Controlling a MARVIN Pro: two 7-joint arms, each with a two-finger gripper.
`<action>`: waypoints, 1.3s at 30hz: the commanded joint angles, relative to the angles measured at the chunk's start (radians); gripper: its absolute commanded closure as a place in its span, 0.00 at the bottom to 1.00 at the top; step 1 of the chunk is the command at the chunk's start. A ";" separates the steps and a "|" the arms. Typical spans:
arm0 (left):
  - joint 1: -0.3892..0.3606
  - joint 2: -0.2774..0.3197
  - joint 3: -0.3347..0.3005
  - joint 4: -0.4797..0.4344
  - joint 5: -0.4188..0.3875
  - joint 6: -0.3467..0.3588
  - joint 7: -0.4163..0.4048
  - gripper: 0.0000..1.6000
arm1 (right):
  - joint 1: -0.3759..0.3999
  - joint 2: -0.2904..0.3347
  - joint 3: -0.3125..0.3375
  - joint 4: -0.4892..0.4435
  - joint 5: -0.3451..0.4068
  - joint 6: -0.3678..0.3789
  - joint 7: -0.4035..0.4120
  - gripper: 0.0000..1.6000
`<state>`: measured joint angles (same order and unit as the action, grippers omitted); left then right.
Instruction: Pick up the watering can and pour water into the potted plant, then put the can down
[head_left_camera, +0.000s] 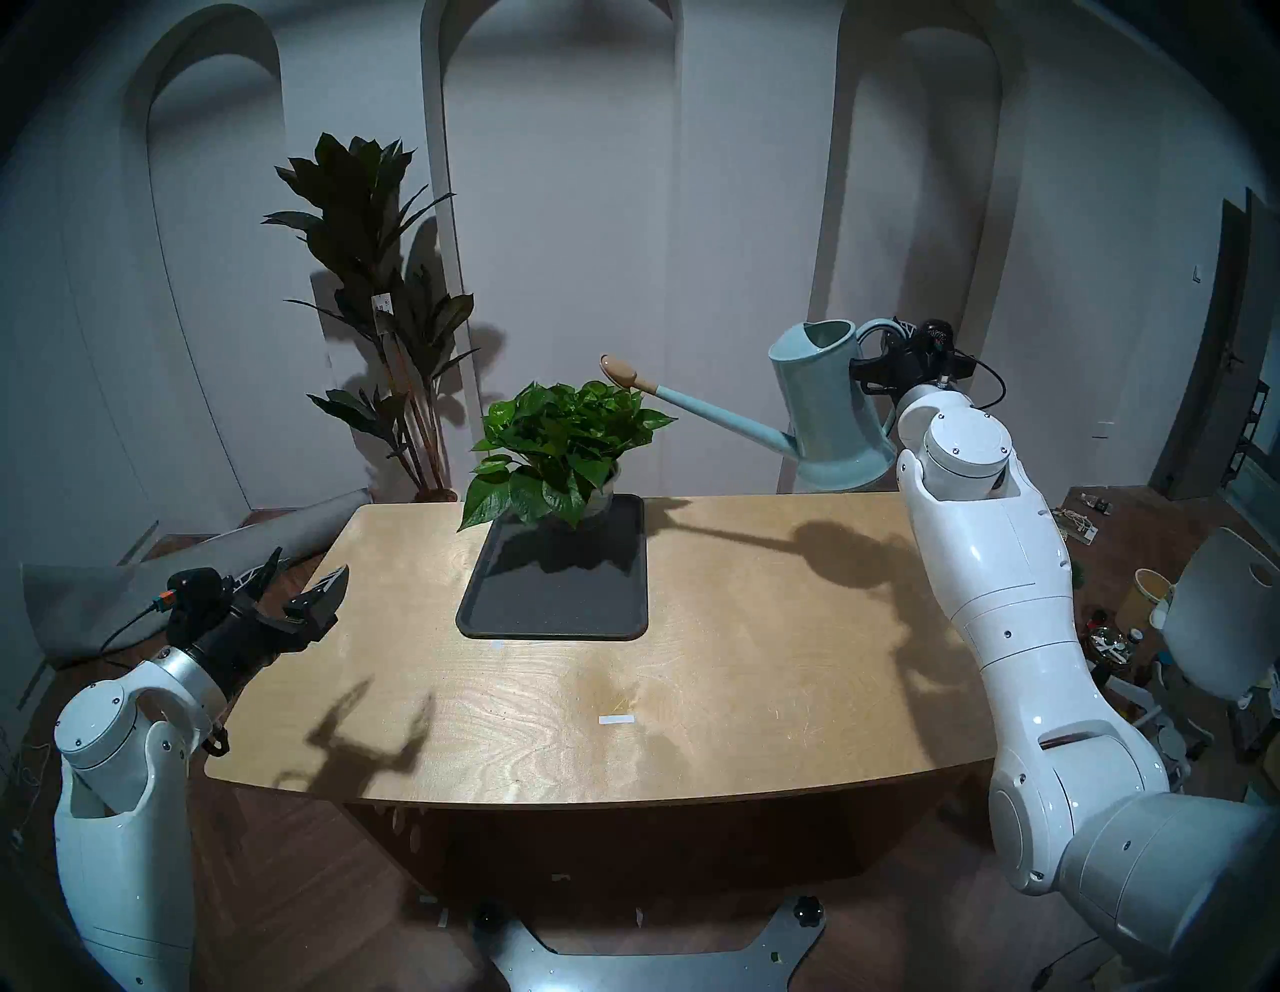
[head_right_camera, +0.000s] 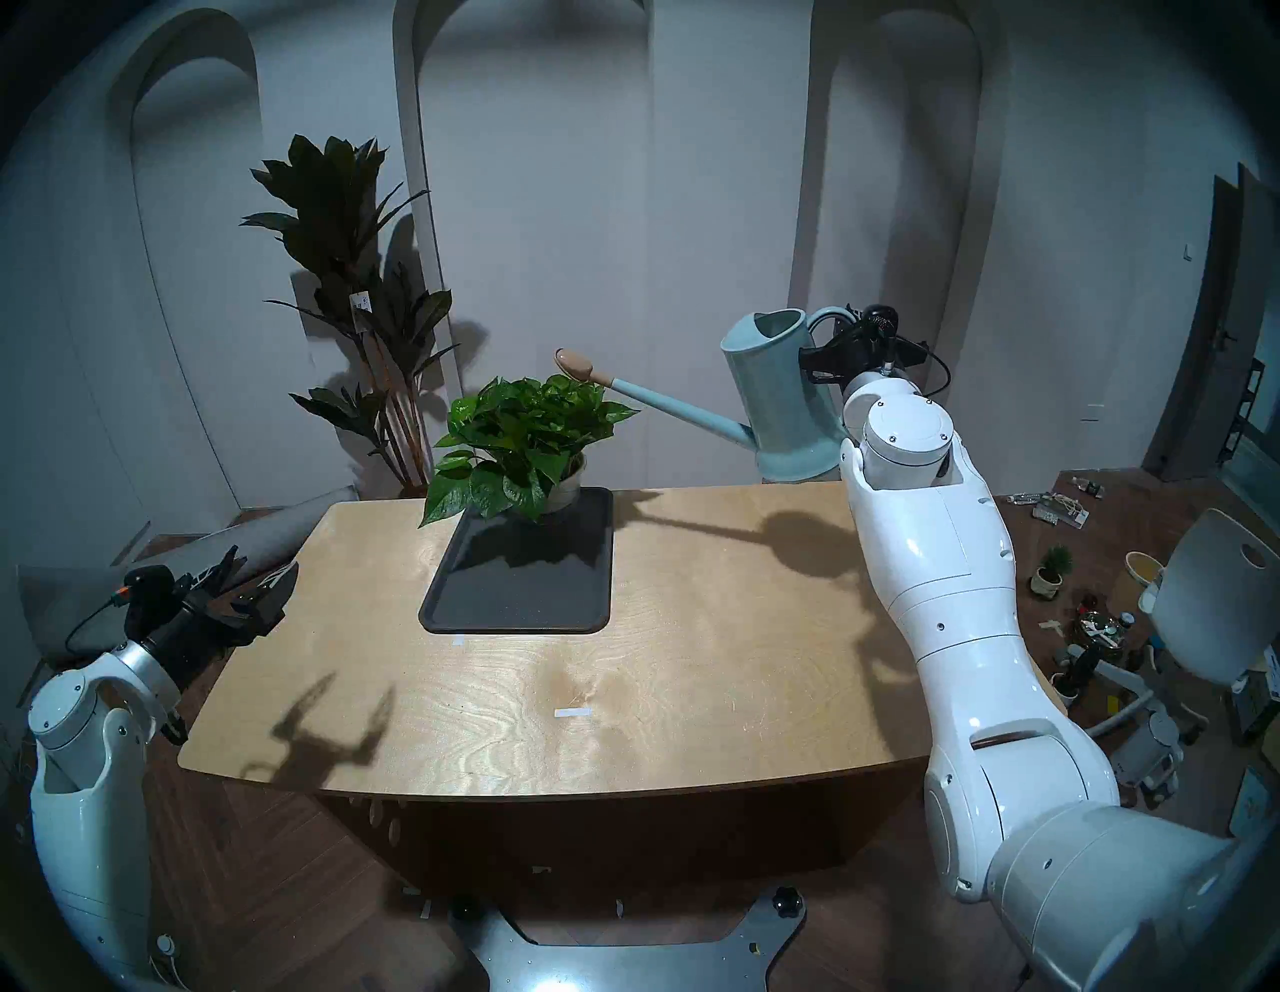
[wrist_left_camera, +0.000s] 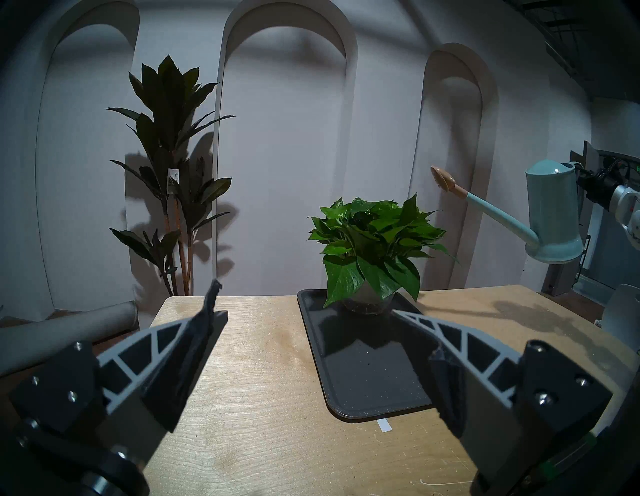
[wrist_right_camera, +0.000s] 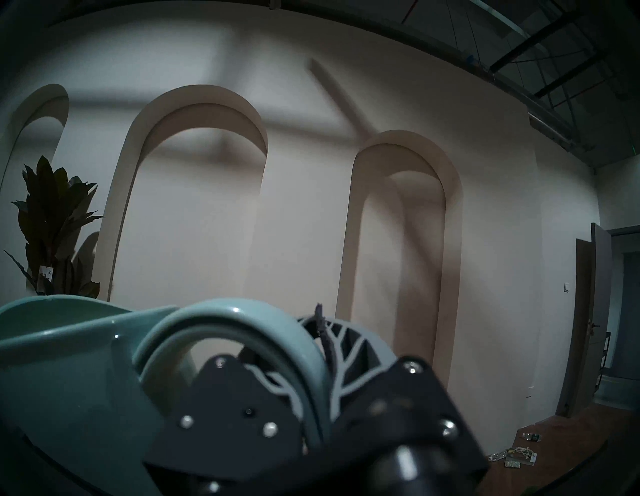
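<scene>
My right gripper (head_left_camera: 874, 360) is shut on the loop handle of the pale teal watering can (head_left_camera: 824, 402) and holds it in the air above the table's far right corner. The can is nearly upright. Its long spout points left, and the tan rose (head_left_camera: 618, 369) hangs just above the right edge of the potted plant (head_left_camera: 561, 443). The plant has bright green heart-shaped leaves and stands in a pale pot at the far end of a black tray (head_left_camera: 554, 603). In the right wrist view the handle (wrist_right_camera: 242, 322) sits between my fingers. My left gripper (head_left_camera: 305, 589) is open and empty at the table's left edge.
A tall dark-leaved plant (head_left_camera: 374, 277) stands on the floor behind the table's far left corner. The wooden table (head_left_camera: 727, 658) carries a small white tape mark (head_left_camera: 616, 720). A white chair (head_left_camera: 1219, 609) and floor clutter lie to the right. A grey roll (head_left_camera: 208, 554) lies at the left.
</scene>
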<state>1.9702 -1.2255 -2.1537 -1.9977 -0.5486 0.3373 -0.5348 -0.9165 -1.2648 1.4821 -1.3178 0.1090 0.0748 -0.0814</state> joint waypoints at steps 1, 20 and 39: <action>-0.006 0.005 0.000 -0.013 0.000 -0.003 -0.002 0.00 | 0.102 0.007 -0.012 -0.064 -0.035 -0.010 0.006 1.00; -0.006 0.005 0.000 -0.012 -0.001 -0.003 -0.002 0.00 | 0.171 0.039 -0.056 -0.099 -0.159 0.026 0.031 1.00; -0.006 0.006 0.001 -0.015 -0.002 -0.004 -0.003 0.00 | 0.250 0.056 -0.084 -0.077 -0.304 0.057 0.092 1.00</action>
<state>1.9700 -1.2245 -2.1535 -1.9969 -0.5514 0.3373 -0.5350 -0.7687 -1.2052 1.4050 -1.3611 -0.1547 0.1411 0.0082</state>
